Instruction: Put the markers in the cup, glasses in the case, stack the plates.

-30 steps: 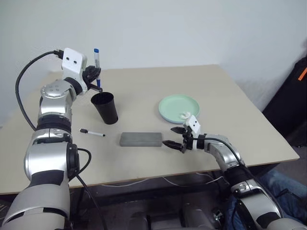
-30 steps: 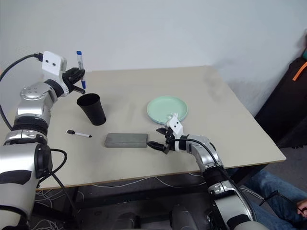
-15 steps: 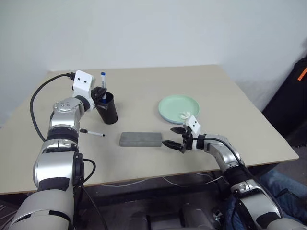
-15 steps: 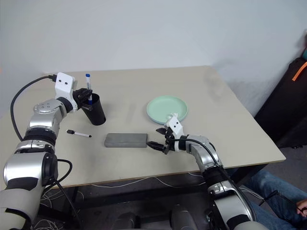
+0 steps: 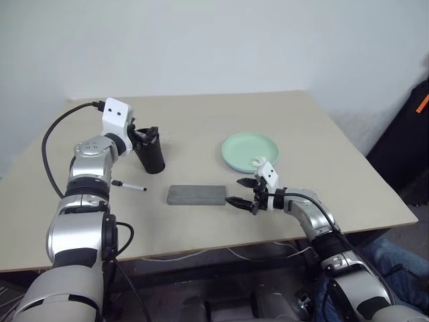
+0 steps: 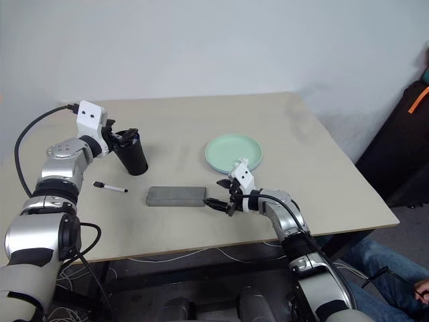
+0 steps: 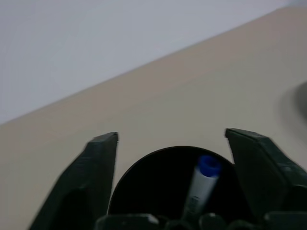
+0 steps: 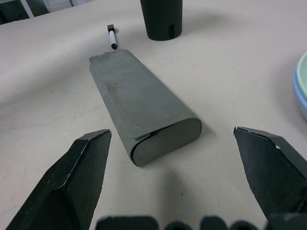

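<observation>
The black cup (image 5: 150,153) stands at the table's left, and a blue-capped marker (image 7: 199,184) rests inside it. My left gripper (image 5: 146,133) is open, one finger on either side of the cup's rim. A black-capped marker (image 5: 129,186) lies on the table in front of the cup. The grey case (image 5: 196,194) lies shut at mid-table. My right gripper (image 5: 242,192) hovers open just right of the case's end. The mint green plate (image 5: 249,150) sits on the light blue plate (image 8: 300,103). The glasses are out of view.
A small white crumpled scrap (image 5: 257,161) lies on the green plate's near rim. A black bag with an orange strap (image 5: 410,134) stands beyond the table's right edge. A person's leg in jeans (image 6: 382,261) shows at the lower right.
My left arm came down to the cup with the blue marker, then the gripper opened and the marker dropped into the cup. The right arm has stayed still.
</observation>
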`<move>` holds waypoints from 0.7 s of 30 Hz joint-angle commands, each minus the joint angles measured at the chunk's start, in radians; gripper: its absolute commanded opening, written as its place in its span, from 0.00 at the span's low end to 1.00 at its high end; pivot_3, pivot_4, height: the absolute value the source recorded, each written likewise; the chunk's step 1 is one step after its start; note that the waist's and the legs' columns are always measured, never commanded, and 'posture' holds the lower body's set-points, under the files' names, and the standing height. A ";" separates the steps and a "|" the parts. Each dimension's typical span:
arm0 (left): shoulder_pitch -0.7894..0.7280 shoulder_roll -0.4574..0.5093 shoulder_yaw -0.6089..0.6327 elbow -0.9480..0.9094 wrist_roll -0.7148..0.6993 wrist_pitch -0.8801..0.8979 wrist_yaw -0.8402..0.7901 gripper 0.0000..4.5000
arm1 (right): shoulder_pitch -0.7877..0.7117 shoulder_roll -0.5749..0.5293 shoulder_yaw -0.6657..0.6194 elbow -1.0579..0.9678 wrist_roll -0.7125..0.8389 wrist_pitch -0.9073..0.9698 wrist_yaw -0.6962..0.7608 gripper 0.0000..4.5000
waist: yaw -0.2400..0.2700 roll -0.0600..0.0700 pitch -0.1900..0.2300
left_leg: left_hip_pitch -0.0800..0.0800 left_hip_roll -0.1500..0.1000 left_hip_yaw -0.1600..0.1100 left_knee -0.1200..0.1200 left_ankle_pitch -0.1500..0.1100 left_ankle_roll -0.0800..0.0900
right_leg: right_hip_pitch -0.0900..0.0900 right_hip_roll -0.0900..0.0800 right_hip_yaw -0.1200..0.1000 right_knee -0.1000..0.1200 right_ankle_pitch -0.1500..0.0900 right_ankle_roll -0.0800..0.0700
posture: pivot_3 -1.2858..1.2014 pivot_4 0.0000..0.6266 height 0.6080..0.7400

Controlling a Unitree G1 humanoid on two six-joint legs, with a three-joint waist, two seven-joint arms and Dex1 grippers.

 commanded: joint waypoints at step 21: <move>-0.086 0.265 -0.177 -0.207 0.002 0.020 -0.976 0.92 | -0.045 0.008 -0.004 0.005 -0.002 -0.029 0.005 0.99 | -0.029 0.000 0.000 | 0.000 0.000 0.000 -0.001 0.000 0.000 | 0.000 0.000 0.000 0.000 -0.001 -0.002 | 0.52 0.00 1.00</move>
